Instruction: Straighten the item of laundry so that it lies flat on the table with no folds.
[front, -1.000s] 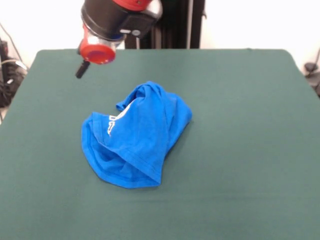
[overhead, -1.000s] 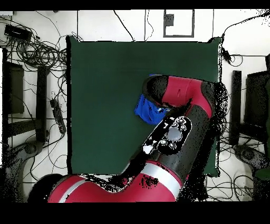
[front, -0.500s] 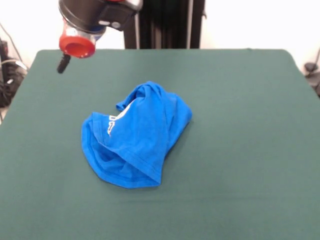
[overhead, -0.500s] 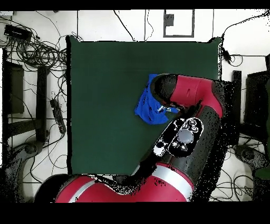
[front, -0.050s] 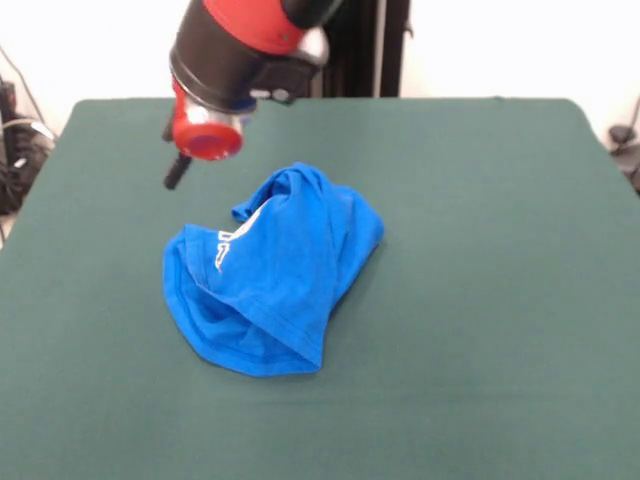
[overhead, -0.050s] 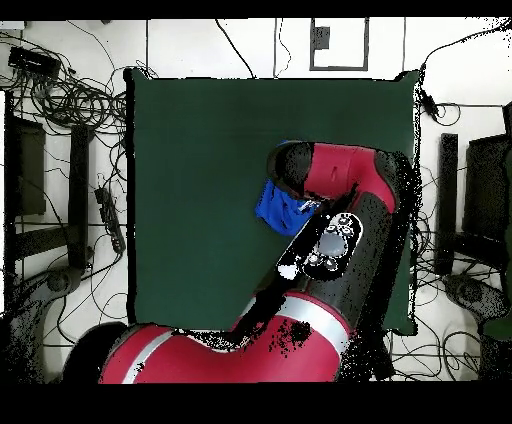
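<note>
The item of laundry (front, -0.050s: 272, 272) is a bright blue T-shirt lying crumpled in a heap left of the table's middle, with folds across it and a bit of white print showing at its left side. The dark green table (front, -0.050s: 480, 250) spreads wide around it. My gripper (front, -0.050s: 177, 172) hangs under the red and black arm head (front, -0.050s: 240, 60), above and just beyond the shirt's far left edge, apart from the cloth. In the overhead view the arm (overhead, -0.050s: 340, 190) covers most of the shirt (overhead, -0.050s: 273, 208), and the gripper itself is hidden.
Cables and stands (overhead, -0.050s: 70, 100) lie on the floor around the table in the overhead view. Bare green table top lies on every side of the shirt, widest to the right in the front view.
The arm head moved a little to the left, then came back right and lower, ending closer to the shirt. The shirt has not moved.
</note>
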